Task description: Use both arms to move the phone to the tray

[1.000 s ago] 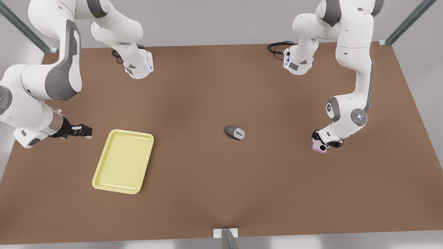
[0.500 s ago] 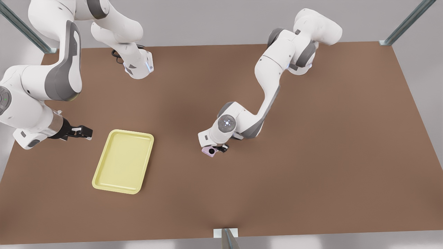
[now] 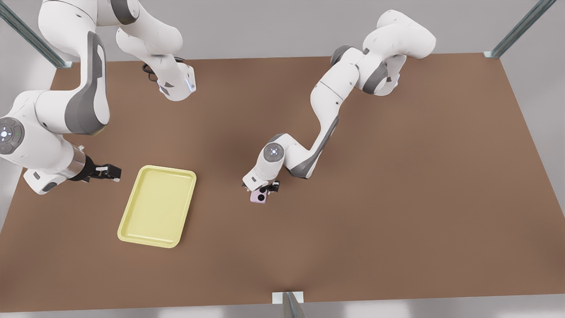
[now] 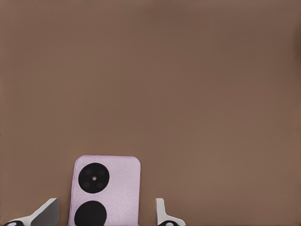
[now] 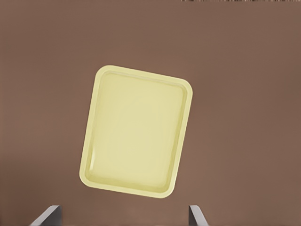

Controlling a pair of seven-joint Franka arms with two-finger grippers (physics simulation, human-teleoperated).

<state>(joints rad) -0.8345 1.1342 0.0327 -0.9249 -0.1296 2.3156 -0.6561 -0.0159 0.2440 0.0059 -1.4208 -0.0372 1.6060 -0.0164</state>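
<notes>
Left gripper (image 3: pixel 265 191) mid-table, fingers spread off the phone (image 3: pixel 258 197); right gripper (image 3: pixel 108 172) released, waiting left of the tray (image 3: pixel 128 216).

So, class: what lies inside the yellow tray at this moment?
Nothing lies in the tray; its whole floor shows bare. The phone sits on the table between the left gripper's open jaws. The right gripper waits beside the tray.

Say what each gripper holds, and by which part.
Neither holds anything: left gripper fingers straddle the phone with gaps; right gripper is open.
</notes>
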